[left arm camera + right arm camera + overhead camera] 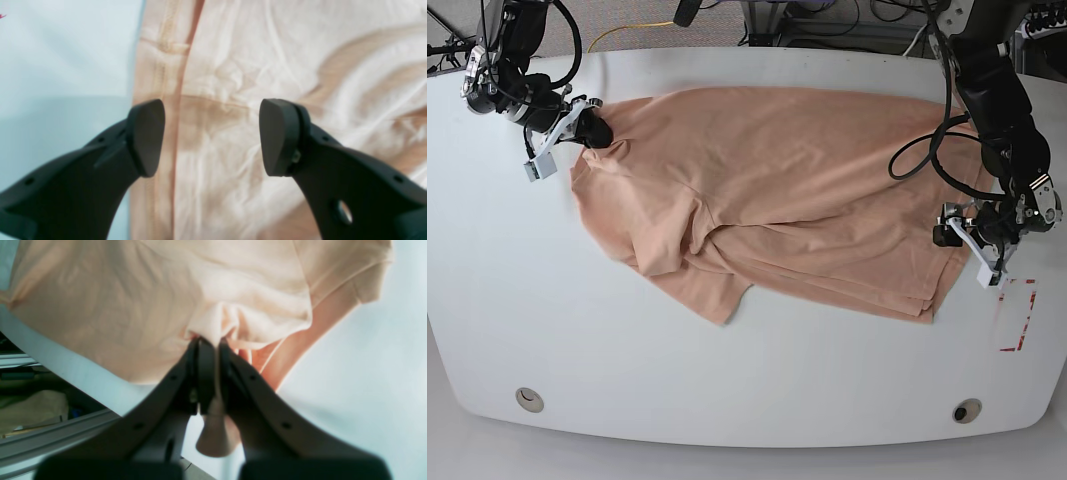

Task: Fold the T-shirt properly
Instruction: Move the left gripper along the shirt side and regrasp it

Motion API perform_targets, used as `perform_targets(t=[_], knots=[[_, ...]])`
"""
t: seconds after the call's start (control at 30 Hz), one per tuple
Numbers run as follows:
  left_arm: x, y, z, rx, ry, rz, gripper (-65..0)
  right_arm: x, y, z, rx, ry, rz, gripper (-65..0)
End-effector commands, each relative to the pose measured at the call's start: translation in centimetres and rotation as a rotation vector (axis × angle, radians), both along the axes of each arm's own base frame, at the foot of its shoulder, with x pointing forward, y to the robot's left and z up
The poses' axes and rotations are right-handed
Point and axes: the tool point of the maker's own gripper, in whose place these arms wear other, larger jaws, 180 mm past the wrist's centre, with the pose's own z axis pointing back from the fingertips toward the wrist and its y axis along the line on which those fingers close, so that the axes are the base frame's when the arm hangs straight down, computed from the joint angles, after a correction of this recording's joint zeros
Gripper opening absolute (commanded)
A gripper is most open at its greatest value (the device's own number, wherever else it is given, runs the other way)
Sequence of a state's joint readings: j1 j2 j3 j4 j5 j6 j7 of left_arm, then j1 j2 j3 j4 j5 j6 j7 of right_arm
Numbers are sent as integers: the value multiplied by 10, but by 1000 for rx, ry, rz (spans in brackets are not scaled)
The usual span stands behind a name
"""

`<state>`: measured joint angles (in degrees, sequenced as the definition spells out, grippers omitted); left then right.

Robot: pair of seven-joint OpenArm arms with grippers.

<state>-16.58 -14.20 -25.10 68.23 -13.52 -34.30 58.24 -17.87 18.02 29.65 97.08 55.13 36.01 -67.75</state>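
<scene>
The peach-pink T-shirt (777,190) lies spread and wrinkled across the white table (517,300), one sleeve (722,285) pointing toward the front. At the back left, my right gripper (595,130) is shut on a bunched fold of the shirt (133,306); the right wrist view shows cloth pinched between the closed fingers of that gripper (210,346). On the right side, my left gripper (949,232) hovers at the shirt's edge. In the left wrist view the left gripper (212,136) is open and holds nothing, straddling the stitched hem of the shirt (250,66).
A red rectangle outline (1015,315) is marked on the table near the left gripper. Two round holes (527,398) (967,410) sit near the front edge. Cables (857,20) run behind the table. The table's edge (66,366) passes close to the right gripper.
</scene>
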Motion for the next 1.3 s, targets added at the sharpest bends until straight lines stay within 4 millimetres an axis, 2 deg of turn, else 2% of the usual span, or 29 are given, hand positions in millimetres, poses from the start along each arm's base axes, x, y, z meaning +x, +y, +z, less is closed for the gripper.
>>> perform_targets(t=[0.0,0.2,0.63,0.77,0.87,0.97,1.0,1.1,1.13,1.27], knots=[[8,11,15,15,-48,8,-235,7,-4,11,-3,-43,0,-648],[7,0,9,-6,-39,-1,-235,6,-4,11,-4,-41,-1,-650],[-5,-7,-19,-64,44,10,-235,8,-4,12,-4,-45,-3,-650],[-5,-7,-19,-67,44,9,-243,8,-4,11,-4,-45,-2,-650],[-3,-6,-15,-59,31,7,-308,8,-4,11,-4,-45,-2,-650],[0,-5,-9,-49,14,4,-439,9,-4,12,-4,-46,-2,-650],[1,-5,-7,-42,5,2,-504,9,-4,12,-4,-46,-2,-650],[5,-3,3,-23,-25,-4,-622,9,-4,12,-4,-46,-2,-650],[6,-3,7,-16,-35,-6,-642,9,-4,12,-4,-46,-2,-650],[9,-1,19,13,-71,-13,-650,12,-3,13,-2,-54,2,-650]])
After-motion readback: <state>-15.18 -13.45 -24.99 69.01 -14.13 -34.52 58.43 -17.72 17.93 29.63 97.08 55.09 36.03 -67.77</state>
